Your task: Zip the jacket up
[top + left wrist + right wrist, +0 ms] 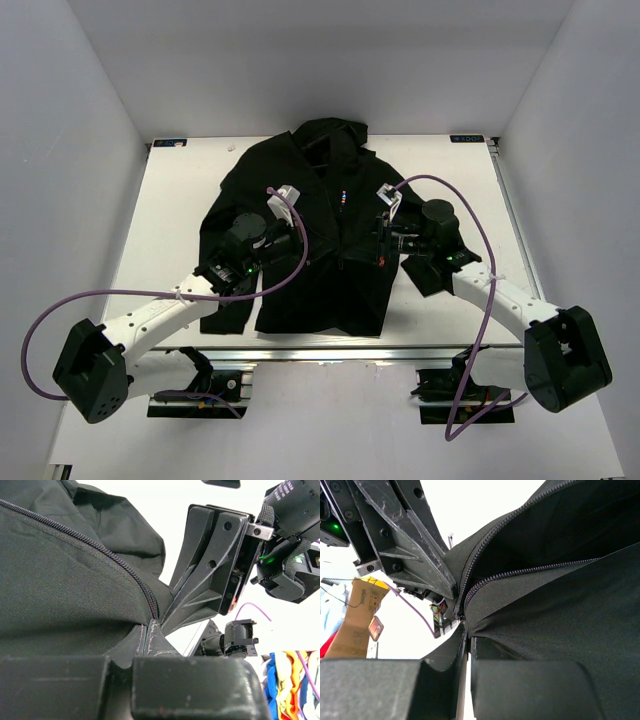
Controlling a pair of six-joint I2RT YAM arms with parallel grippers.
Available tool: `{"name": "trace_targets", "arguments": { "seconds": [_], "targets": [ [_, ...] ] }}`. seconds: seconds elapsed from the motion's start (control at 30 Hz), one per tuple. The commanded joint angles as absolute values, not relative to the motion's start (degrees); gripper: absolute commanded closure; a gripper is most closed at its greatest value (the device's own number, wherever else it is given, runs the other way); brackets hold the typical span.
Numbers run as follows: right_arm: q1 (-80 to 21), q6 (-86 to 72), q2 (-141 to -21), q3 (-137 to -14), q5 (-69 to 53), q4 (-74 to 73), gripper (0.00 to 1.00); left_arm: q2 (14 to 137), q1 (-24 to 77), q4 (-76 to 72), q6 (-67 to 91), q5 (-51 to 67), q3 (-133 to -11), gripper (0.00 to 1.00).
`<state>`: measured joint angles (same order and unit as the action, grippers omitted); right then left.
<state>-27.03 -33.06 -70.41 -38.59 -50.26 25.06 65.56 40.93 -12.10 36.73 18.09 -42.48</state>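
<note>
The black hooded jacket [310, 300] lies flat on the white table, hood at the far side, with tiny red-white marks [345, 197] on the chest. My left gripper [322, 262] and right gripper [375, 254] face each other over the lower centre front. In the left wrist view the left gripper [149, 626] is shut on the jacket's fabric edge where the zipper teeth [100, 547] end. In the right wrist view the right gripper [466, 625] is shut on the fabric at the point where the two zipper rows [520, 572] meet. The rows spread apart above that point.
The white table [170, 200] is walled by white panels on both sides and at the back. A metal rail [320, 352] runs along the near edge. Purple cables [300, 250] loop over both arms. A cardboard box [360, 615] and coloured cloths [287, 680] lie off the table.
</note>
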Motion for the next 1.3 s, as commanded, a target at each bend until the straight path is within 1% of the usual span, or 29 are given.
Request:
{"name": "trace_targets", "arguments": {
  "seconds": [0.0, 0.5, 0.93, 1.27],
  "targets": [
    [-27.3, -33.3, -68.0, -40.6, -49.7, 28.5, 1.00, 64.6, 40.7, -13.3, 37.6, 19.9, -41.7, 1.00],
    [-27.3, -32.9, -69.1, -40.3, -51.7, 26.9, 1.00, 62.0, 40.7, -13.3, 39.2, 15.3, -41.0, 1.00],
    [-27.9, -32.5, -69.6, -40.8, -52.7, 27.0, 1.00, 62.9, 40.7, -14.1, 39.2, 16.2, -41.2, 1.00],
    [-27.9, -33.2, -69.6, -41.7, -48.3, 27.0, 1.00, 63.6, 40.7, -14.9, 39.0, 18.4, -40.8, 1.00]
  ]
}}
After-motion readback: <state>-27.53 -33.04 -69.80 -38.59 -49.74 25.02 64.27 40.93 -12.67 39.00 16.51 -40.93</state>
